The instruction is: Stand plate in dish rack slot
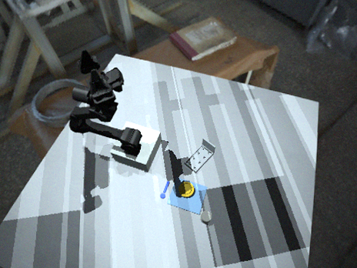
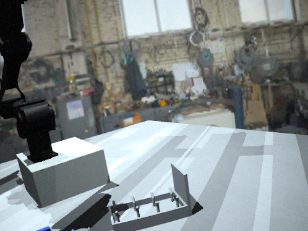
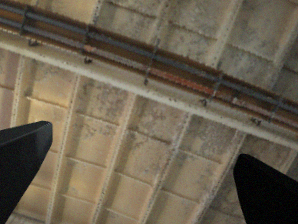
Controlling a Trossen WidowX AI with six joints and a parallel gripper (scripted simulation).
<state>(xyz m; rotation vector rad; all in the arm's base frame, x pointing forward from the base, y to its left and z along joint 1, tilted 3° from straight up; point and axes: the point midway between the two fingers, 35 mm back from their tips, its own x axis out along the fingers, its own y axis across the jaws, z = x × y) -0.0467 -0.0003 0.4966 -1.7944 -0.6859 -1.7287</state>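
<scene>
Nothing is picked up yet. Your gripper is spread wide, holding nothing (it looks upward). Next, reach down to the yellow plate near the table's middle.

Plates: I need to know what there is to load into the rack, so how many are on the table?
1. A yellow plate lies flat on the blue mat, just in front of the empty dish rack. No others show; the arm's shadow could hide little.

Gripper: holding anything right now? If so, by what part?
Nothing held. The gripper is open, only ceiling showing between its fingers. The plate lies flat on the blue mat, away from the arm.
</scene>
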